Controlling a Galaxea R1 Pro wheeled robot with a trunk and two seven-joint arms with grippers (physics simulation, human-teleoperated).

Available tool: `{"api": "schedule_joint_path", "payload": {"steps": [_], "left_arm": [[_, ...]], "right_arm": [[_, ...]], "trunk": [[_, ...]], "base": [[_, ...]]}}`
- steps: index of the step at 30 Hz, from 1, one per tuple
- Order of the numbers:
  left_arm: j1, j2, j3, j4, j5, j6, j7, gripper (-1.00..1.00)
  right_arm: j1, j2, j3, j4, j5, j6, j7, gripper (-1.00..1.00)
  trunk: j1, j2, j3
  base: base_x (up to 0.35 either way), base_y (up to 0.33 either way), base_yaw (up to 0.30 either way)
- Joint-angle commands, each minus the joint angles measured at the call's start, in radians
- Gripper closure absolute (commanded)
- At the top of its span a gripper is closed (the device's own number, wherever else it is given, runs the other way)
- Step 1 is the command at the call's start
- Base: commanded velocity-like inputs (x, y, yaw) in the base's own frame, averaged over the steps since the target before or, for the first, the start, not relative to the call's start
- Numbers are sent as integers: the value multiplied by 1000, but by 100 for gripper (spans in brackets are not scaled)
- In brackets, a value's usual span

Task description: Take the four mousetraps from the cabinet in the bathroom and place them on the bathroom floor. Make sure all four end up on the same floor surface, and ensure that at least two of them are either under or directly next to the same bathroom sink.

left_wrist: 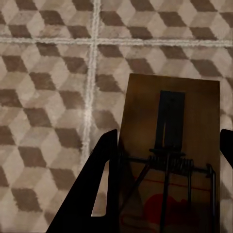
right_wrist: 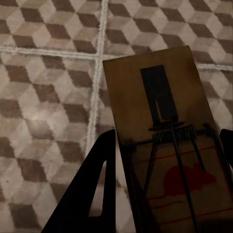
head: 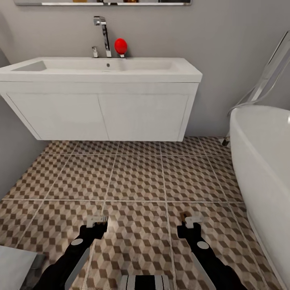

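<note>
My left gripper [left_wrist: 169,143] is shut on a tan-wood mousetrap [left_wrist: 170,99] with a dark spring bar, held above the cube-patterned bathroom floor [left_wrist: 43,97]. My right gripper [right_wrist: 167,138] is shut on a second mousetrap [right_wrist: 150,68] in the same way. In the head view the left gripper [head: 96,220] and right gripper [head: 189,220] hang low over the floor [head: 137,177], about two tiles in front of the white wall-hung sink [head: 100,70] with its chrome tap [head: 104,34]. The cabinet is in view.
A white bathtub [head: 266,161] fills the right side, with a chrome pipe behind it. A red round object [head: 121,45] stands on the sink's back edge. Grey walls close the left and back. There is open tiled floor under and before the sink.
</note>
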Motion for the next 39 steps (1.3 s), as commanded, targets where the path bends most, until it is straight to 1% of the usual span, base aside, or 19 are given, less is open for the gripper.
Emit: {"api": "schedule_joint_path", "payload": {"steps": [1, 3, 8, 13, 15, 17, 19, 21, 22, 24, 25, 26, 27, 29, 30, 33, 36, 38, 39], "left_arm": [[-1, 1, -6, -2, 8, 4, 12, 100], [-1, 1, -6, -2, 8, 4, 12, 100], [0, 1, -6, -5, 8, -1, 12, 100], [-1, 2, -5, -9, 8, -40, 11, 100], [0, 2, -4, -5, 8, -80, 11, 100], [-1, 0, 2, -3, 7, -127, 12, 100], [-1, -1, 4, -10, 7, -131, 13, 100], [-1, -5, 7, -52, 7, -77, 14, 100], [-2, -7, 8, -71, 6, -50, 15, 100], [-16, -12, 10, -167, 6, 87, 15, 100], [-34, -13, 10, -211, 5, 154, 15, 100], [-46, -14, 11, -227, 4, 185, 16, 100], [-80, -15, 12, -246, 1, 235, 16, 100], [-172, -16, 16, -233, -2, 300, 16, 100], [-198, -18, 16, -220, -2, 310, 16, 100], [-347, -31, 18, -109, -4, 358, 17, 100], [-434, -36, 20, -20, -4, 387, 18, 100], [-504, -40, 20, 80, -4, 402, 18, 100], [-518, -41, 20, 102, -5, 403, 18, 100]], "right_arm": [[-1, -1, 5, -2, -9, 4, -7, 100], [-1, -1, 5, -2, -9, 4, -7, 100], [-1, -1, 5, -2, -9, 3, -6, 100], [-1, -1, 4, -2, -9, -12, -1, 100], [-1, -1, 4, -2, -8, -40, 0, 100], [-2, 1, 3, -27, 13, -64, 0, 100], [-8, 2, 2, -71, 39, -61, -2, 100], [-31, 7, 2, -123, 80, -23, -3, 100], [-40, 8, 2, -131, 89, -7, -3, 100], [-83, 23, 2, -150, 112, 55, -2, 100], [-106, 33, 2, -154, 118, 75, -2, 100], [-117, 37, 2, -155, 120, 83, -2, 100], [-137, 45, 2, -156, 123, 94, -2, 100], [-173, 60, 2, -156, 126, 110, -2, 100], [-183, 65, 2, -155, 127, 113, -2, 100], [-248, 87, 2, -122, 129, 148, -3, 100], [-294, 105, 2, -73, 130, 164, -2, 100], [-348, 116, 2, 5, 130, 170, -2, 100], [-364, 118, 2, 29, 130, 170, -2, 100]], "trunk": [[4, -8, -6], [11, -22, -15], [14, -23, -39], [14, -23, -40], [14, -23, -40], [14, -23, -40], [14, -23, -40], [14, -23, -40], [14, -23, -40], [14, -23, -40], [14, -23, -40], [14, -23, -40], [14, -23, -40], [14, -23, -40], [14, -23, -40], [14, -23, -40], [14, -23, -40], [14, -23, -40], [14, -23, -40]], "base": [[0, 0, 0], [0, 0, 0], [0, 0, 0], [0, 0, 0], [0, 0, 0], [0, 0, 0], [0, 0, 0], [0, 0, 0], [0, 0, 0], [0, 0, 0], [0, 0, 0], [0, 0, 0], [0, 0, 0], [0, 0, 0], [0, 0, 0], [0, 0, 0], [0, 0, 0], [0, 0, 0], [0, 0, 0]]}}
